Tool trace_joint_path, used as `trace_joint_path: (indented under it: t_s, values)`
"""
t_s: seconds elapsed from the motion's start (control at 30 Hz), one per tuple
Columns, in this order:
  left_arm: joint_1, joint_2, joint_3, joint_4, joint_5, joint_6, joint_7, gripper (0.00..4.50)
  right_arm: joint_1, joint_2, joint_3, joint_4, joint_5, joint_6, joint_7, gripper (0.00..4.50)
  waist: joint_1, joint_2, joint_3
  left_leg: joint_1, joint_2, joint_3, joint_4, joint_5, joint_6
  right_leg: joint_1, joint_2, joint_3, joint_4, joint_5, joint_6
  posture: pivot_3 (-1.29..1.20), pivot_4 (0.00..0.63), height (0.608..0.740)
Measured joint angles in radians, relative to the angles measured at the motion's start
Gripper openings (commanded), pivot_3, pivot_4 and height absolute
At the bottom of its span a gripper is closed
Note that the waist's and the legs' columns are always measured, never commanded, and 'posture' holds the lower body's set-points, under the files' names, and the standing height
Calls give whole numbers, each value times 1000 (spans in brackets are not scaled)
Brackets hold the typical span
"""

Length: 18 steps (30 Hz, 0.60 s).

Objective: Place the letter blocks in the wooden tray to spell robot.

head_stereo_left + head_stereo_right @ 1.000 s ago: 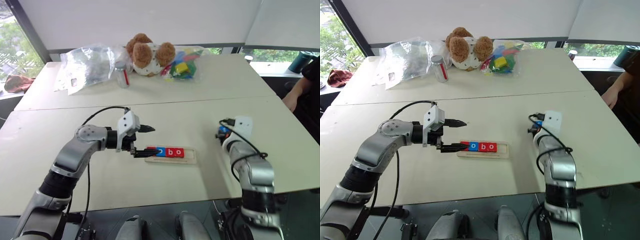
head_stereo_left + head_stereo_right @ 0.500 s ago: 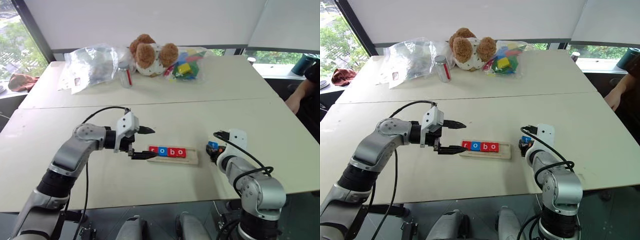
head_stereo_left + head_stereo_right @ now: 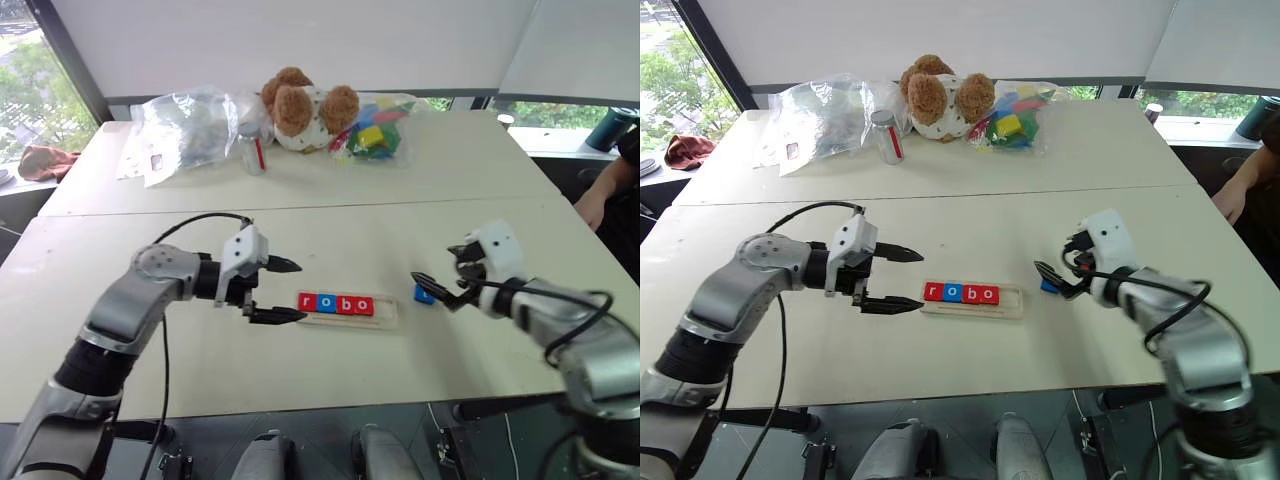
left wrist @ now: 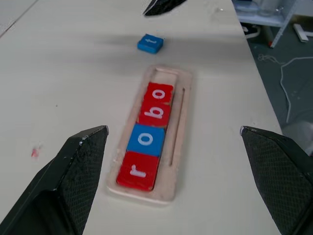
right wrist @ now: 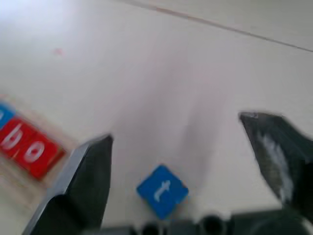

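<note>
Left wrist view: wooden tray (image 4: 177, 142) holds r, o, b, o tiles, last slot at far end bare. Blue t block (image 4: 150, 43) lies loose on counter (image 3: 330, 230) just beyond that end, likely awaiting fresh grasp. Right gripper (image 3: 437, 290) spread wide above it, holding nothing. Left gripper (image 3: 283, 291) spread wide at tray's r end, touching nothing. Pale counter; teddy bear (image 3: 305, 108), bagged toy blocks (image 3: 368, 130), window behind.

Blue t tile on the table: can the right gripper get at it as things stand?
Probably yes. The small blue square t tile lies flat on the bare pale table, apart from the long wooden tray. The right gripper hangs open just over it, with nothing between.
</note>
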Motion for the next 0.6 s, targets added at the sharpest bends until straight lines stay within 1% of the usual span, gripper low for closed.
trace_joint_path:
  t_s: [0.03,0.1,0.23,0.4,0.5,0.6]
  values:
    - [-3,10,0,-2,0,1,-9,4500,1,-51,26,100,0,-107,114,4428,2,0,0,0,0,0,0,0,0,0,0,0,0,0,0,0,150,740]
    - [-8,21,2,-2,0,2,-19,4500,-25,-98,66,261,-16,-225,249,4428,2,0,0,0,0,1,2,0,0,1,-1,1,0,0,0,0,150,740]
    - [-18,24,7,-11,0,17,-23,4500,-164,-110,160,524,-55,-415,432,4428,-3,0,0,1,0,2,2,0,0,0,-3,2,1,0,0,0,150,740]
    - [-9,32,18,-39,0,39,-7,4500,-264,-75,211,752,-123,-597,496,4428,4,0,0,-1,0,1,1,0,0,-2,-4,2,1,0,0,0,150,740]
    - [7,37,29,-56,-1,55,7,4500,-275,-43,222,816,-139,-638,514,4428,5,0,0,-1,0,1,1,0,-1,-2,-5,2,1,0,0,0,150,740]
    - [24,39,31,-60,-1,63,18,4500,-275,-28,231,836,-143,-652,522,4428,4,0,0,-1,-1,1,2,0,-1,-2,-5,2,1,0,0,0,150,740]
